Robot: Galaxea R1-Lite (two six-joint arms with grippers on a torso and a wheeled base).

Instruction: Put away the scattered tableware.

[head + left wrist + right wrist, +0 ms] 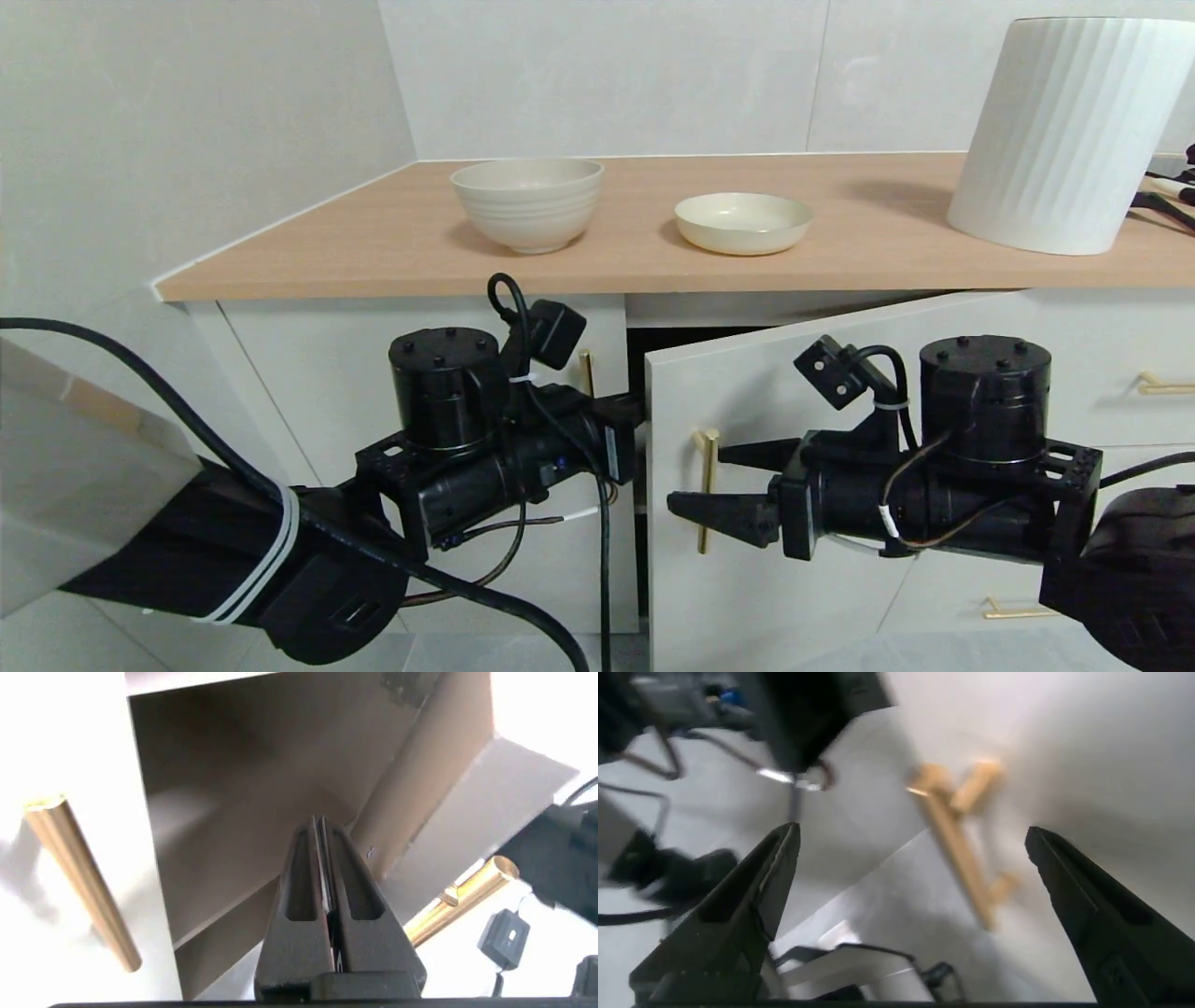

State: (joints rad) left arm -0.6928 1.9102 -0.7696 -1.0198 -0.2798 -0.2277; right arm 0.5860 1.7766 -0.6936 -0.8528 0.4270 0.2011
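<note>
On the wooden counter [392, 247] stand a ribbed cream bowl [527, 201] and a shallow cream dish [744, 222]. Below them, the right cabinet door [747, 579] hangs partly open. My right gripper [698, 479] is open, its fingers [738, 915] on either side of that door's gold handle [707, 485] [962, 840] without closing on it. My left gripper [320, 826] is shut with nothing in it. It points into the dark gap [637, 373] between the doors, toward the bare cabinet interior [234, 793].
A tall white ribbed container [1064, 131] stands at the counter's right, with dark utensils [1172, 191] beyond it. The left door [373, 345] is closed and its gold handle [79, 882] is near my left gripper. Drawers with gold pulls [1162, 383] lie to the right.
</note>
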